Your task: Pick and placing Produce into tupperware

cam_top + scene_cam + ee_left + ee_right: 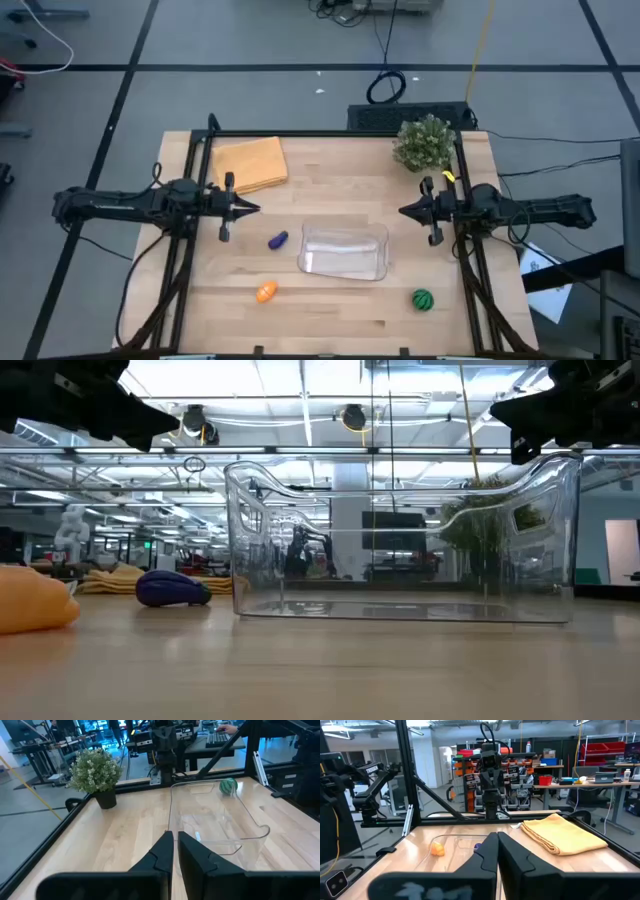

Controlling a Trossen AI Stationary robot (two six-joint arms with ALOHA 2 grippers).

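Three pieces of produce: lying loose on the table (340, 200), none yet sitting in the tupperware (344, 252).
Purple piece (278, 240): resting just beside the tupperware's left wall; elongated, likely light and hard-skinned, so probably rolling if nudged; gripping across the narrow middle looking safest.
Orange piece (265, 292): lying nearer the front edge, apart from the container; green tip barely showing from above; pinching across the body seeming best.
Green striped piece (423, 299): sitting off the tupperware's front right corner; round, so likely slipping out of an off-centre pinch.
Tupperware: standing mid-table, clear and thin-walled, probably sliding easily if bumped.
Left gripper (252, 208): hovering above the table left of the purple piece, fingers (161, 854) pressed nearly together, grasping nothing.
Right gripper (404, 211): hovering beyond the tupperware's right end, fingers (487, 854) likewise nearly touching and carrying nothing.
Bystanders: folded cloth (250, 162) and potted plant (424, 142) lying toward the back edge.
Hard to make out: orange piece cut off at the low view's edge; green piece missing from the low view; tupperware's rim fading against the wood.
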